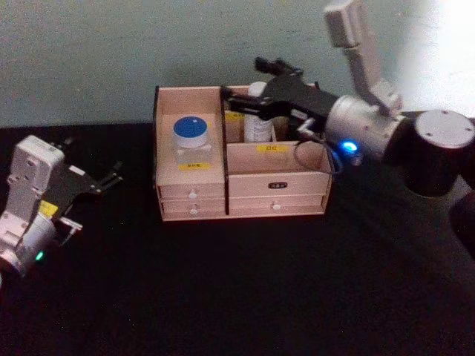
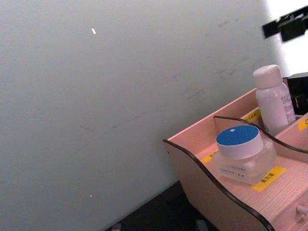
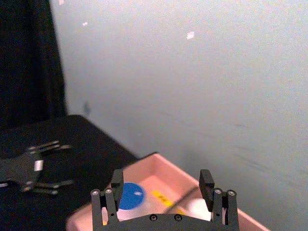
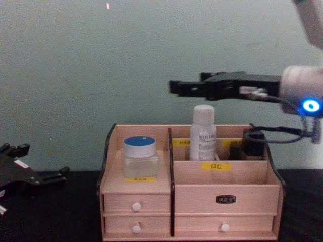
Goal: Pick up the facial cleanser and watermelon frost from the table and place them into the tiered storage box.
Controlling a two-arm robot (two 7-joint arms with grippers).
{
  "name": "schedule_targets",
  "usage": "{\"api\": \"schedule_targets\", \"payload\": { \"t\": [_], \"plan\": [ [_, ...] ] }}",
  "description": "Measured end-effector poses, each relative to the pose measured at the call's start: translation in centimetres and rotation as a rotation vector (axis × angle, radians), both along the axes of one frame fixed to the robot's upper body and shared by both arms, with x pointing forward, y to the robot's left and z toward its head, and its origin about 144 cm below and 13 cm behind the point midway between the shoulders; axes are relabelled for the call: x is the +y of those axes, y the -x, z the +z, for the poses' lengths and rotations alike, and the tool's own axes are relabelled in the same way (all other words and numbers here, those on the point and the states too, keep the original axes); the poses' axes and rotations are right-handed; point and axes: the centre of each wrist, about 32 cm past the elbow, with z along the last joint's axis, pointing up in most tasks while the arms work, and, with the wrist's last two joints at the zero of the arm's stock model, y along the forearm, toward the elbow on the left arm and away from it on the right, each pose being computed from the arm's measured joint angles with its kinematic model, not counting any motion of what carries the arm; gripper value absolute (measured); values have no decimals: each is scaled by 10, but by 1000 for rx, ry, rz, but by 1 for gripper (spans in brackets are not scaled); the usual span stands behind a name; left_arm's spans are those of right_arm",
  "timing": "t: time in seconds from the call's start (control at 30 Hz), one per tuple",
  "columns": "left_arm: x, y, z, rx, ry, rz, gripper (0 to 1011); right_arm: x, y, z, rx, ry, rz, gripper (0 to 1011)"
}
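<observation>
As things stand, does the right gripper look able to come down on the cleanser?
Probably yes. The right gripper hovers open just above the cleanser, which stands upright in the box with its cap above the divider and nothing over it.

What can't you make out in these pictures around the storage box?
- The lower part of the facial cleanser: hidden by the tiered storage box divider in the chest view.
- Label print on the watermelon frost: too small to read in every view.
- The dark item in the back right compartment: mostly hidden by the box wall.
- Drawer contents: drawers closed.
- The right gripper hovers above the cleanser, jaws open; the left gripper sits parked, jaws open.
</observation>
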Motion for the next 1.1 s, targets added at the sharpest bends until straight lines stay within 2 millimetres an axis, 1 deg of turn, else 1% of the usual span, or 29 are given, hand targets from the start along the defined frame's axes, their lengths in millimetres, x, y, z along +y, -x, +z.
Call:
{"api": "schedule_targets", "payload": {
  "t": [0.13,0.23,0.27,0.37,0.47,0.57,0.63,0.77,0.83,0.93,1.0,1.1],
  "plan": [
    [0,0,0,0,0,0,1001,-22,10,0,-23,-22,-73,1002],
    [0,0,0,0,0,0,1001,-34,17,0,-35,-28,-112,1002],
    [0,0,0,0,0,0,1001,-41,21,-1,-42,-31,-138,1002],
    [0,0,0,0,0,0,1001,-51,29,-4,-47,-35,-183,1002],
    [0,0,0,0,0,0,1001,-66,42,-12,-42,-54,-260,1002],
    [0,0,0,0,0,0,1001,-76,54,-24,-30,-66,-317,1002],
    [0,0,0,0,0,0,1001,-79,59,-31,-24,-72,-342,1002],
    [0,0,0,0,0,0,1001,-87,76,-53,-11,-70,-400,1002],
    [0,0,0,0,0,0,1001,-87,79,-56,-11,-71,-407,1002],
    [0,0,0,0,0,0,1001,-89,91,-73,-15,-77,-437,1002],
    [0,0,0,0,0,0,1001,-89,96,-80,-19,-80,-447,1002],
    [0,0,0,0,0,0,1001,-88,105,-96,-18,-87,-467,1002]
  ]
}}
